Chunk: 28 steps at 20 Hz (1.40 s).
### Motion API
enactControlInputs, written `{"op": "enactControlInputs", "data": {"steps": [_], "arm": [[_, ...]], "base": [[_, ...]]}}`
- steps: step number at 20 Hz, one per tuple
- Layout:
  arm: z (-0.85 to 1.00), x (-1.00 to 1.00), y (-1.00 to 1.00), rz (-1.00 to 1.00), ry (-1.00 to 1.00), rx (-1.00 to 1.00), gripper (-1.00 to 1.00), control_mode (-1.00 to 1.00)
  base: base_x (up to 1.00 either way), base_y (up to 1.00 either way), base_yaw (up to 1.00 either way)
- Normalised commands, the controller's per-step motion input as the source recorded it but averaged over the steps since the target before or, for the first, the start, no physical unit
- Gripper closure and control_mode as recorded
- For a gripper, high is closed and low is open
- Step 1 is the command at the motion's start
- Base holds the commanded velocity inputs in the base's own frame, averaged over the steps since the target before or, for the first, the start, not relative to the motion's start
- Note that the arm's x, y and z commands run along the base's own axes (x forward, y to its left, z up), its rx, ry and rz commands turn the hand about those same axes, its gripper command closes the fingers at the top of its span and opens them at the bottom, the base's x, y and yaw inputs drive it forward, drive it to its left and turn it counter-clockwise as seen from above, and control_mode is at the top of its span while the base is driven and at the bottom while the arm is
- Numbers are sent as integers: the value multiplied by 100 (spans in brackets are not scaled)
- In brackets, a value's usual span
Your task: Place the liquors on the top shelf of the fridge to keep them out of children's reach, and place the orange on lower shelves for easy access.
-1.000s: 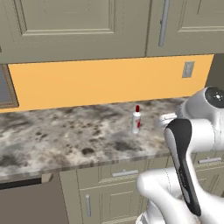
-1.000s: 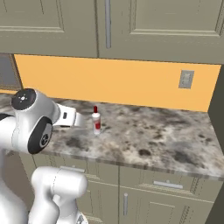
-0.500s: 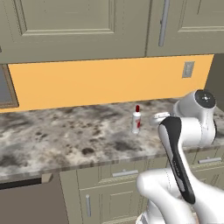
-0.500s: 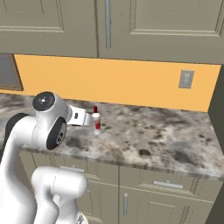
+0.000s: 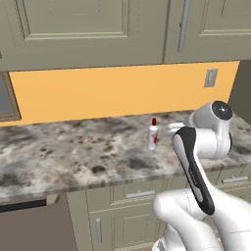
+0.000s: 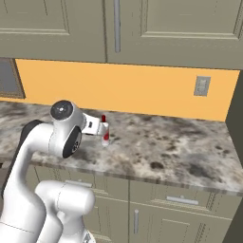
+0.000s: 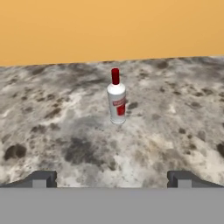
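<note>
A single bottle [image 5: 153,134] stands upright on the granite counter [image 5: 73,152], toward the rear, near the orange backsplash [image 5: 98,93] but apart from it; red cap on a narrow neck, pale body with a reddish label facing the hand camera. In the right base view the bottle [image 6: 105,133] stands just beyond the arm's wrist [image 6: 92,126], which partly covers its upper left side; in the left base view the arm [image 5: 196,166] rises at lower right, its elbow bent toward the bottle, the wrist just right of it. In the hand view the bottle [image 7: 116,97] sits near the centre, well ahead of the gripper [image 7: 111,178]; the two fingertips [image 7: 41,178] stand spread wide at the bottom corners, nothing between them, neither touching the bottle. The counter around the bottle is mottled grey-brown stone; beige wall cupboards [image 5: 88,29] hang above the backsplash, with a long bar handle [image 6: 116,26] on one door; drawers [image 6: 180,199] sit below the counter edge; a grey outlet plate [image 6: 201,86] is set in the backsplash to the right of the bottle.
</note>
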Motion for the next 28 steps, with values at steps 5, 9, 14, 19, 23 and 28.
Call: {"op": "enactControlInputs", "data": {"steps": [5, 9, 14, 19, 23, 28], "arm": [[-26, 31, 0, 0, 0, 2, -100, -100], [-31, 25, 0, 0, 0, 0, -100, -100], [-26, 23, 0, 0, 0, 1, -100, -100], [-13, 25, 0, 0, 0, 2, -100, -100], [0, 27, 0, 0, 0, 3, -100, -100], [-5, 26, 0, 0, 0, 3, -100, -100]], "base": [[0, 0, 0], [0, 0, 0], [0, 0, 0], [0, 0, 0], [0, 0, 0], [0, 0, 0]]}}
